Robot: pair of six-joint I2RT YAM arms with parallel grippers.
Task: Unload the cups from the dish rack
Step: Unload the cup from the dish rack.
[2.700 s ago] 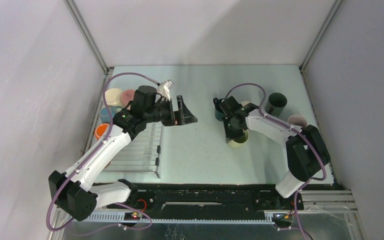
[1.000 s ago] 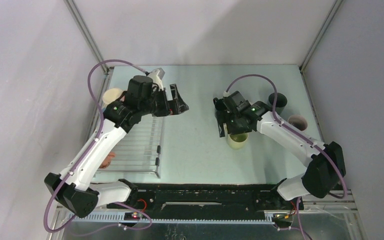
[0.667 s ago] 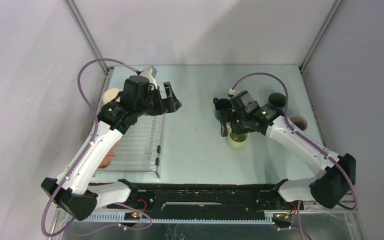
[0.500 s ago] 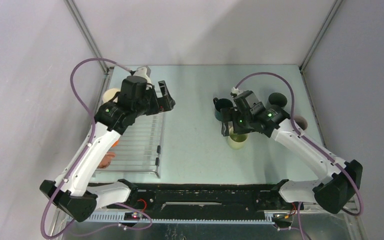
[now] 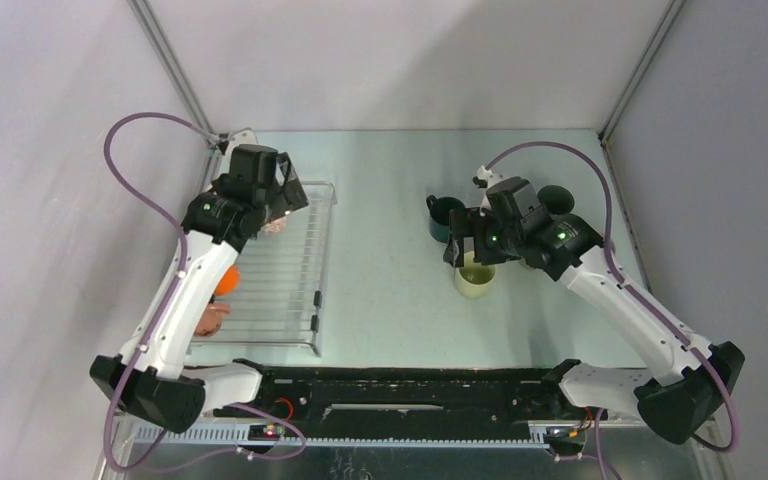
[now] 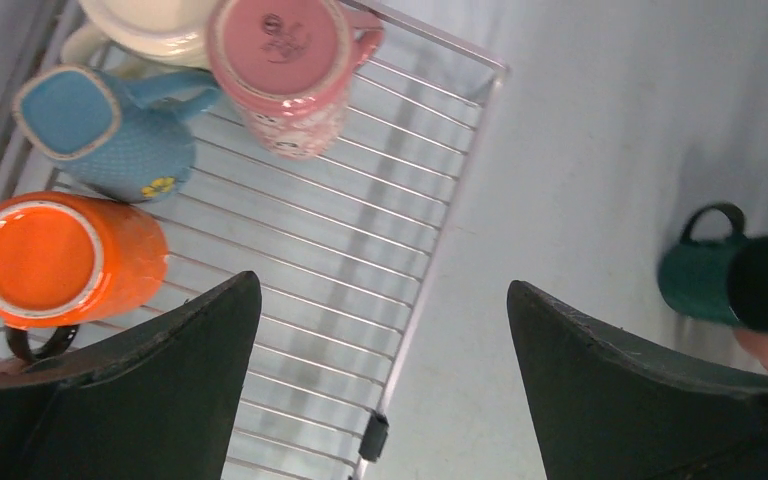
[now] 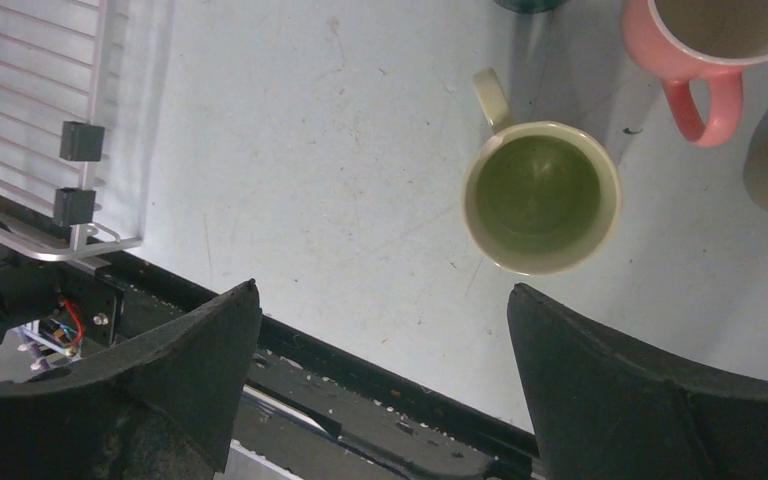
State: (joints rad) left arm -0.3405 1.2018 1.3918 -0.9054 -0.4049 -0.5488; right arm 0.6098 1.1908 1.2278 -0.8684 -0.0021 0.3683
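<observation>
L claw [image 6: 382, 290] over rack [image 6: 360, 250], nr cups [image 6: 285, 60]

Dish rack [image 6: 360, 290] left on table [image 5: 390, 290], cups [image 6: 285, 60] on its far-left part, other cups [image 7: 540, 195] right

White arm links [image 5: 185, 300], black joints [image 5: 247, 185], purple cables [image 5: 107, 155]

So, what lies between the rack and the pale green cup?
Nothing. In the right wrist view only bare, scuffed table lies between the rack and the pale green cup. The top view shows the same.
</observation>
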